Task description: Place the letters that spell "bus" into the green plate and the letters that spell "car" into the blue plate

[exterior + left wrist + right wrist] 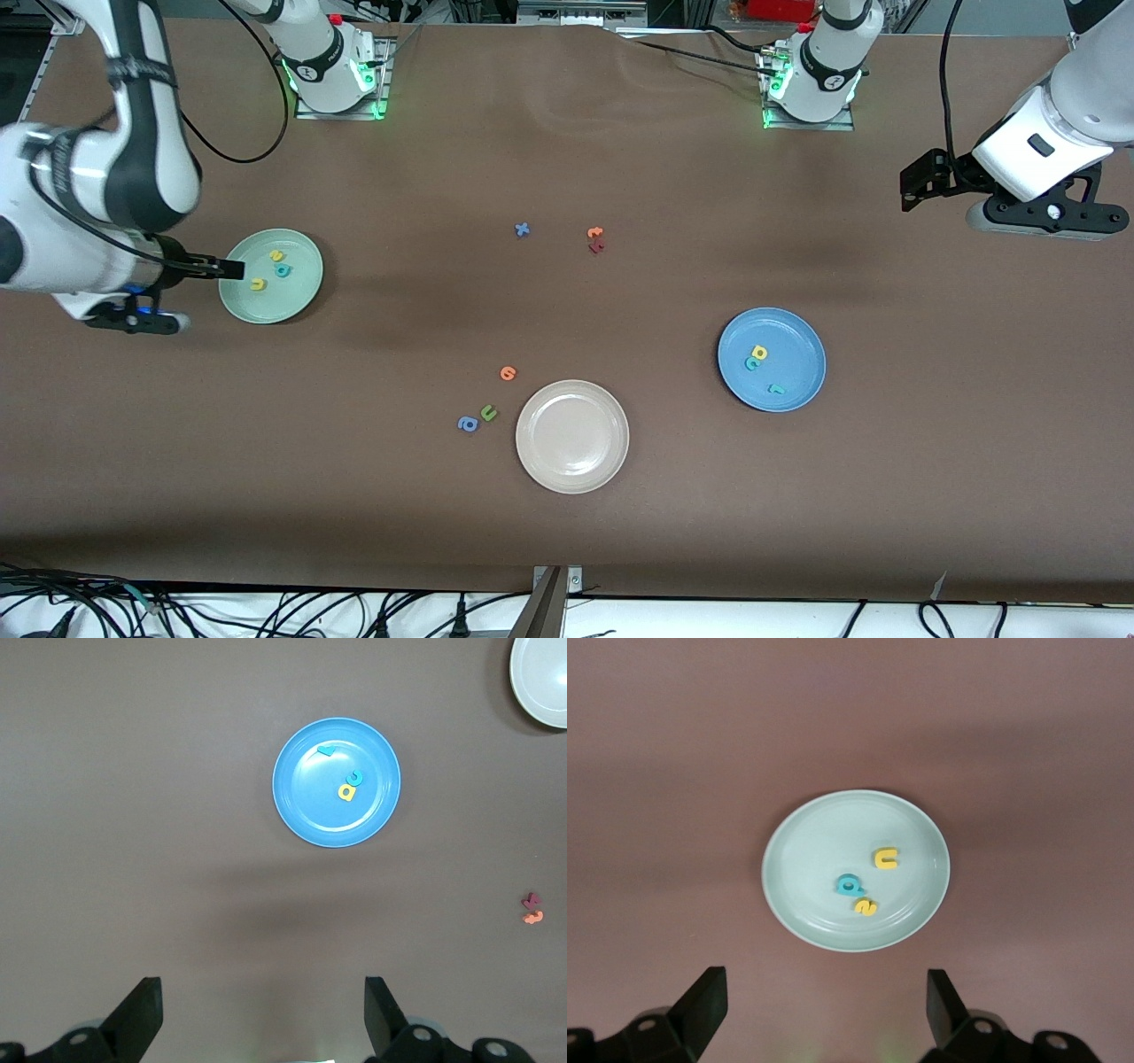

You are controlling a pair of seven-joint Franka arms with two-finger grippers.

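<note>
The green plate (297, 248) (806, 859) lies toward the right arm's end of the table. In it are a yellow s (275, 256) (866, 907), a teal b (283, 270) (849, 886) and a yellow u (258, 284) (886, 858). My right gripper (230, 268) (824, 1010) hangs open and empty over that plate's rim. The blue plate (793, 337) (310, 806) holds a yellow a (759, 353) (346, 792), a teal c (752, 363) (355, 778) and a teal r (777, 388) (326, 750). My left gripper (917, 186) (263, 1014) waits open, high over bare table at the left arm's end.
A beige plate (572, 435) (540, 678) sits nearest the front camera, with an orange letter (508, 373), a green u (488, 412) and a blue a (468, 424) beside it. Mid-table lie a blue x (523, 229) and an orange and dark red pair (595, 239).
</note>
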